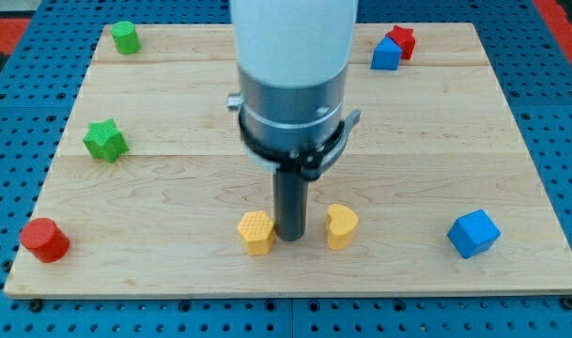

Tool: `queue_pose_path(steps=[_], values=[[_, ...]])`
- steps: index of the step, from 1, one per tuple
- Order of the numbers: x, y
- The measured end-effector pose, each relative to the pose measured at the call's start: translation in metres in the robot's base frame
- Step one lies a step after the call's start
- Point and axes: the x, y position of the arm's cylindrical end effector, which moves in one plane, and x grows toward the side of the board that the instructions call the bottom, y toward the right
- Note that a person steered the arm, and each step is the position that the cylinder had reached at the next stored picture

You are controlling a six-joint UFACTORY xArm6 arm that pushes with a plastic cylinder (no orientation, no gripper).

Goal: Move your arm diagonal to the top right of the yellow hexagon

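Observation:
The yellow hexagon (255, 232) lies on the wooden board (173, 178) near the view's bottom middle. My tip (290, 235) stands on the board just right of the hexagon, touching or nearly touching its right side. A yellow heart-shaped block (341, 225) lies a short way to the right of my tip. The rod hangs from the grey and white arm body (293, 84), which hides the board's upper middle.
A green cylinder (126, 38) is at top left and a green star (105, 141) at left. A red cylinder (45, 239) is at bottom left. A blue block (385, 54) touches a red block (400, 40) at top right. A blue cube (473, 233) is at bottom right.

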Motion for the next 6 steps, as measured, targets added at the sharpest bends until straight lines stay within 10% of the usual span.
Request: queue_pose_path(steps=[1, 6], values=[[0.002, 0.071], [-0.052, 0.054]])
